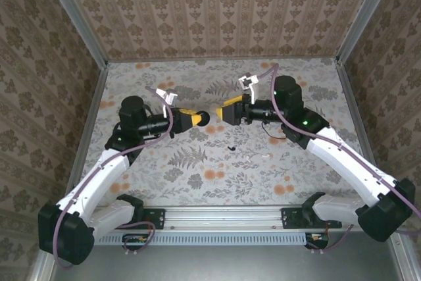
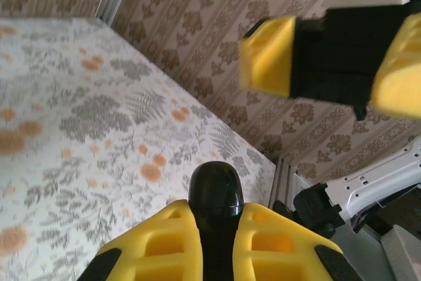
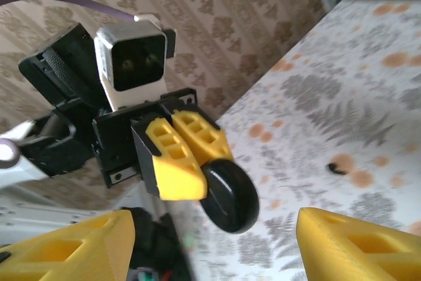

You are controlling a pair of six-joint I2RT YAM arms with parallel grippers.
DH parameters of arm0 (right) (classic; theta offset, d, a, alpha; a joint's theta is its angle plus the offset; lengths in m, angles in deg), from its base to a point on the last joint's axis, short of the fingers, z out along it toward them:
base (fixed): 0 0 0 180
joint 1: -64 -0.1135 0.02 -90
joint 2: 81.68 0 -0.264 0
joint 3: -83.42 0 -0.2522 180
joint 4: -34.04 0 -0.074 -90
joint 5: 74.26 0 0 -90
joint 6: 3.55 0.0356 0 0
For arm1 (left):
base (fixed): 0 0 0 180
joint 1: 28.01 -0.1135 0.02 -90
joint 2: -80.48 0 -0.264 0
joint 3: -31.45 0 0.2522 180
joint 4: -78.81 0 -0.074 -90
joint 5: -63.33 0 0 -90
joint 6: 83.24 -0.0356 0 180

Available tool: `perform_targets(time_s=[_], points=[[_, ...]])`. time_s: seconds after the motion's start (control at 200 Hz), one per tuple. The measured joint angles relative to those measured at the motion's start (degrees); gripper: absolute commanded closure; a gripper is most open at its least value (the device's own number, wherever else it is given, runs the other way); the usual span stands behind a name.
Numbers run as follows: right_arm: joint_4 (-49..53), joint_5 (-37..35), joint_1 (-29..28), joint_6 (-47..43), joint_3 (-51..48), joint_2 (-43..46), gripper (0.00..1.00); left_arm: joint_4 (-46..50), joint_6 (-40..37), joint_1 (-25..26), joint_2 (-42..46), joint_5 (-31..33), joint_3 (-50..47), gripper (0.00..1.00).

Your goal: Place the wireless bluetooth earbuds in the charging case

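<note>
A small round black charging case [image 1: 203,118] is held above the table, and my left gripper [image 1: 196,118] is shut on it. In the left wrist view the case [image 2: 216,192] juts out from between the yellow fingers [image 2: 164,241], lid closed. My right gripper [image 1: 222,112] faces it from the right, open and a short gap away from the case, with nothing between its fingers. The right wrist view shows the left gripper [image 3: 207,169] gripping the case [image 3: 230,195] edge-on. A tiny black earbud [image 1: 230,146] and a white one [image 1: 265,156] lie loose on the table.
The floral tablecloth [image 1: 197,169] covers the table. Patterned walls close it in at the back and on both sides. A metal rail [image 1: 223,218] runs along the near edge between the arm bases. The black earbud [image 3: 337,168] lies on the cloth below and in front of the grippers.
</note>
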Motion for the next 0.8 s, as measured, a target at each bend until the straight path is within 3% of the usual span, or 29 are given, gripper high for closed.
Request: perform_targets(time_s=[0.335, 0.8], points=[[-14.93, 7.82, 0.09, 14.27, -1.40, -5.01, 0.45, -11.85, 8.79, 0.42, 1.03, 0.61, -0.15, 1.00], [-21.68, 10.27, -1.44, 18.40, -1.42, -7.54, 0.61, -14.75, 15.89, 1.49, 2.25, 1.57, -0.17, 1.00]])
